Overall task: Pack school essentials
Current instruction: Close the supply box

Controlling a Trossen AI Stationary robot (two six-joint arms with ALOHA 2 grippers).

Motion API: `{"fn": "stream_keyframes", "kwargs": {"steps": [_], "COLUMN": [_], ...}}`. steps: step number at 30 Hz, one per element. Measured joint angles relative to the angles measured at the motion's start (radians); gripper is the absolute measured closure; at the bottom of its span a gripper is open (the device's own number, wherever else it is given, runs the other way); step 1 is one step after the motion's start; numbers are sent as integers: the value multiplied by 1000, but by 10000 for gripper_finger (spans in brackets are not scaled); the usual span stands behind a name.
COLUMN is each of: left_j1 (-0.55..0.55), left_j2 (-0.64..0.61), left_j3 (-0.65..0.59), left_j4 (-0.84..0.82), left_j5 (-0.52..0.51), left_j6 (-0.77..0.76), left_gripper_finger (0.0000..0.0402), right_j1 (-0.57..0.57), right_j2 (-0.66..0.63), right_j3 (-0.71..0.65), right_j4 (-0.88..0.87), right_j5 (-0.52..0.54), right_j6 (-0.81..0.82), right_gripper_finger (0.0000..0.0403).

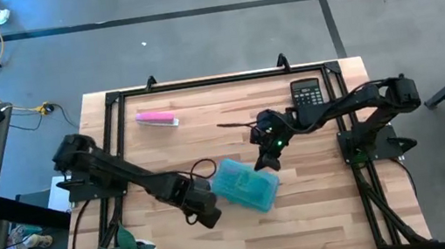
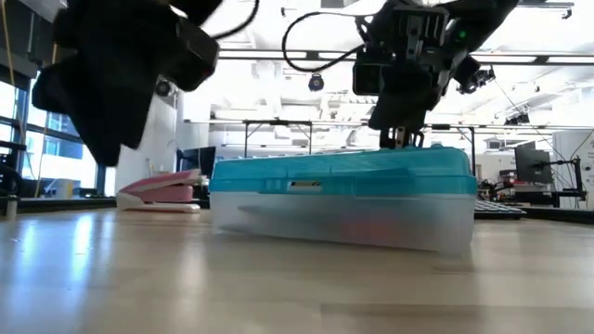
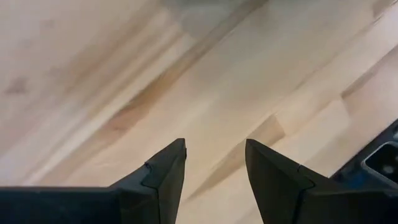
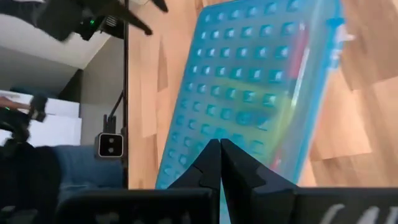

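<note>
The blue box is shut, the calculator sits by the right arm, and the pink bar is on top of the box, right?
Not quite. The pink bar lies on the table, apart from the shut blue box, as the high view shows. The calculator is by the right arm.

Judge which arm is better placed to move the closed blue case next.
Probably the right. The right gripper, fingers shut, hangs at the blue case's edge, over its lid. The left gripper is open beside the case, facing bare table.

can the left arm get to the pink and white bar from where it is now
Probably yes. The pink-and-white bar lies alone on bare wooden table, and the left tool, fingers apart and empty, sits beside the teal plastic case, nothing between.
</note>
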Motion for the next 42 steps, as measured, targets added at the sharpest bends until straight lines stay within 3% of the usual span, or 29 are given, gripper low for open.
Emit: {"fn": "stream_keyframes", "kwargs": {"steps": [4, 9, 14, 21, 28, 42], "left_j1": [20, 94, 167, 211, 253, 284], "left_j2": [-59, -108, -103, -60, -11, 14], "left_j3": [0, 0, 2, 0, -1, 1], "left_j4": [-22, 69, 205, 226, 213, 209], "left_j5": [-61, -145, -154, -153, -154, -131], "left_j6": [89, 270, 457, 629, 706, 785], "left_gripper_finger": [245, 245, 245, 245, 254, 346], "right_j1": [50, 112, 159, 250, 339, 386], "right_j2": [0, 0, 0, 1, 1, -2], "right_j3": [0, 0, 0, 0, 0, 3], "right_j4": [30, 65, 51, 2, -32, -163], "right_j5": [41, 135, 225, 367, 469, 544], "right_j6": [26, 118, 243, 407, 546, 671], "right_gripper_finger": [403, 403, 403, 403, 403, 403]}}
